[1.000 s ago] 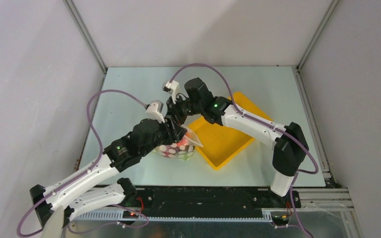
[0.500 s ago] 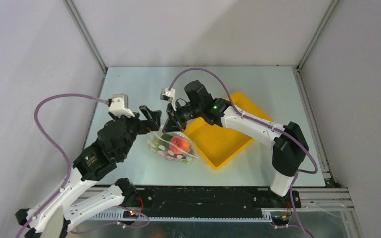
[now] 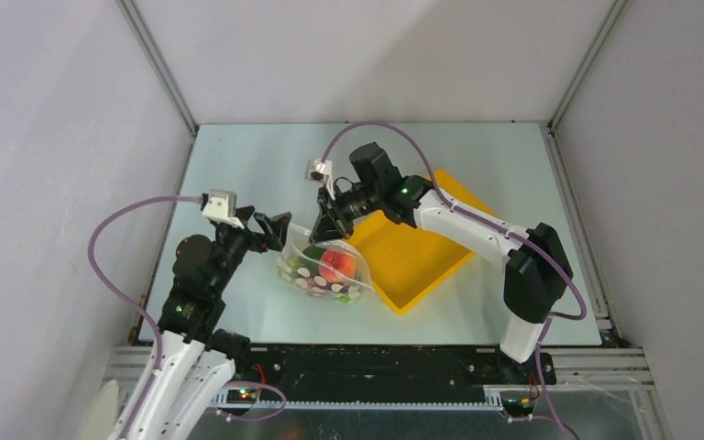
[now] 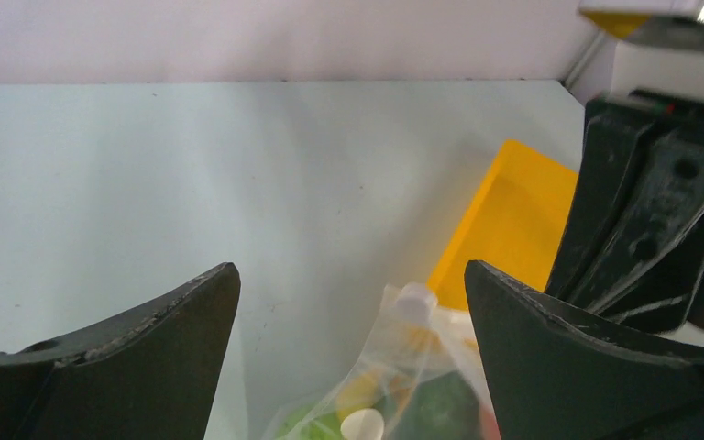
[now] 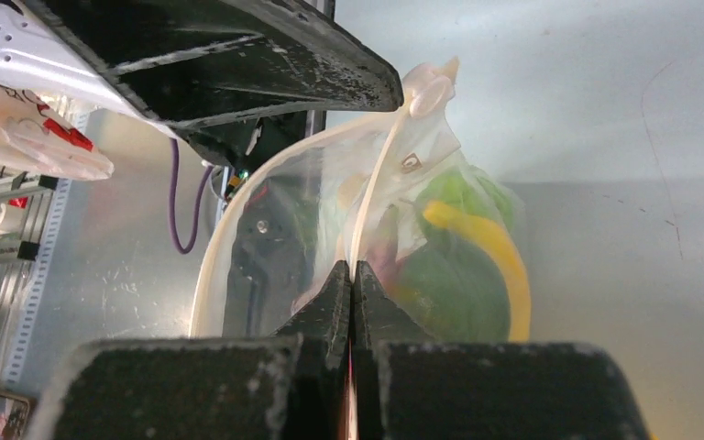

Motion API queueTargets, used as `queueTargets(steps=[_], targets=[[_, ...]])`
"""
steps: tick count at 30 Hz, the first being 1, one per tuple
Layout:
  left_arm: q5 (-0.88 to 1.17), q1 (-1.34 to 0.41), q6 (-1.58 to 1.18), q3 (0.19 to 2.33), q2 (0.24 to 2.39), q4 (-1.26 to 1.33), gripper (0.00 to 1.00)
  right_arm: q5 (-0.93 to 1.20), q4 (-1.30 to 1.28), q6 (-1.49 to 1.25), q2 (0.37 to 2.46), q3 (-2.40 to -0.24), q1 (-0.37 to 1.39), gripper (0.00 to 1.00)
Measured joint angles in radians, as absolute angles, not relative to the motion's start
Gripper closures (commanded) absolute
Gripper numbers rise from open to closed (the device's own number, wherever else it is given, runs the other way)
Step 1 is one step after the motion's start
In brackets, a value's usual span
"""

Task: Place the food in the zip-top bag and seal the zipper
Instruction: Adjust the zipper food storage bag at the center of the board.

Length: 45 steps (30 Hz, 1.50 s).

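Note:
The clear dotted zip-top bag (image 3: 325, 270) lies mid-table with its mouth gaping, holding food: a red tomato (image 3: 334, 264), green fruit and a yellow banana (image 5: 490, 243). My right gripper (image 3: 323, 223) is shut on the bag's white mouth edge (image 5: 367, 197) and holds it up. My left gripper (image 3: 273, 229) is open and empty, just left of the bag's mouth. In the left wrist view the bag (image 4: 403, 367) sits between and below its two fingers (image 4: 137, 348).
A yellow tray (image 3: 417, 252) lies right of the bag, under the right arm. The bag's zipper slider (image 5: 431, 92) shows at the far end of the mouth. Walls enclose the table on three sides.
My left gripper has let go of the bag and pulled back to the left, now open. The bag's mouth now gapes, held only by the right gripper, which barely moved.

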<state>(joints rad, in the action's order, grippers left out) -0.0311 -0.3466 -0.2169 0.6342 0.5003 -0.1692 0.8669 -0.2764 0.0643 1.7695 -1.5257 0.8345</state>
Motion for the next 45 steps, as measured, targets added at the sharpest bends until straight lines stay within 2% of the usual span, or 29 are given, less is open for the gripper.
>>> queueTargets(steps=[5,10,16,20,28,36,45], targets=[[0.313,-0.116,-0.258,0.477,0.454,-0.003,0.0,0.899,-0.339,0.123,1.78,-1.536,0.821,1.0],[0.624,0.101,-0.383,0.395,0.513,0.241,0.0,0.917,-0.402,0.172,1.813,-1.572,0.82,1.0],[0.855,0.187,-0.504,0.337,0.64,0.469,0.0,0.933,-0.425,0.181,1.852,-1.606,0.81,1.0],[0.916,0.205,-0.523,0.329,0.641,0.505,0.0,0.928,-0.41,0.154,1.863,-1.635,0.794,1.0],[0.905,0.278,-0.465,0.316,0.495,0.45,0.0,0.942,-0.433,0.152,1.912,-1.747,0.77,1.0],[0.932,0.292,-0.461,0.282,0.648,0.467,0.0,0.981,-0.458,0.178,1.923,-1.759,0.765,1.0],[0.97,0.259,-0.437,0.206,0.63,0.556,0.0,1.058,-0.451,0.195,1.929,-1.762,0.765,1.0]])
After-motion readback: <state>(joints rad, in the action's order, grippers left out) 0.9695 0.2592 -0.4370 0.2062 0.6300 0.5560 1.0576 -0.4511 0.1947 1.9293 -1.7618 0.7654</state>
